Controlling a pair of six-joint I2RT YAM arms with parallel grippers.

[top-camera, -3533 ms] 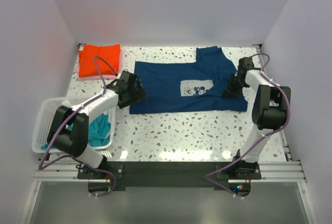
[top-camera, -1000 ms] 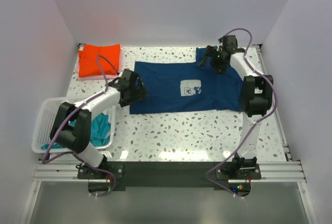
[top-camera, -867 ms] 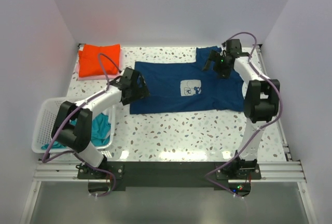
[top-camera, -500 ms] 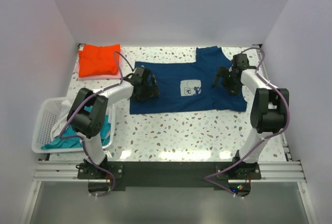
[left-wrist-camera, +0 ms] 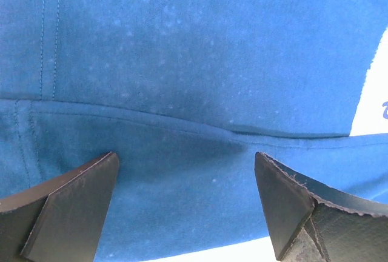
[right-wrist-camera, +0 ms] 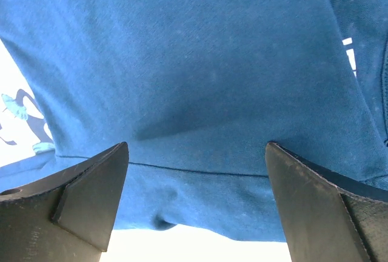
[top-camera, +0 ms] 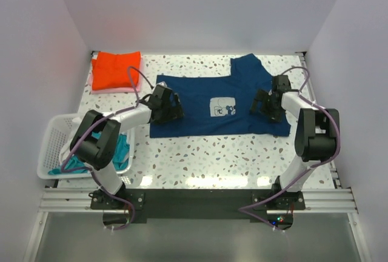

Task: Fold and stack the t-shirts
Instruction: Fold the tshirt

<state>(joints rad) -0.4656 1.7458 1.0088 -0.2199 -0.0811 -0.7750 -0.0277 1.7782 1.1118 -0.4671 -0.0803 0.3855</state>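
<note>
Across the counter (top-camera: 200, 153) the navy t-shirt (top-camera: 194, 116) lies flat, long axis running from the left pincer (top-camera: 171, 107) to the right pincer (top-camera: 262, 104), one sleeve (top-camera: 245, 63) pointing away beyond the right one. Both pincers gape wide over the cloth. The wrist views cut off its pale print (top-camera: 222, 107).

The whole table (top-camera: 200, 153) is taken in by a fixed camera set above and behind the arm bases (top-camera: 115, 201), which are placed at 6 o'clock of that view. It is faced downward and held far off. Each wrist camera is pointed down past its own fingers (left-wrist-camera: 66, 207), seen at 7 and 5 o'clock, and is held very close over the navy t-shirt (top-camera: 200, 95), so both views are filled with cloth. The pale print (top-camera: 223, 107) is shared by all three views. It is cut off at 3 o'clock in the left wrist view and at 9 o'clock in the right.
</note>
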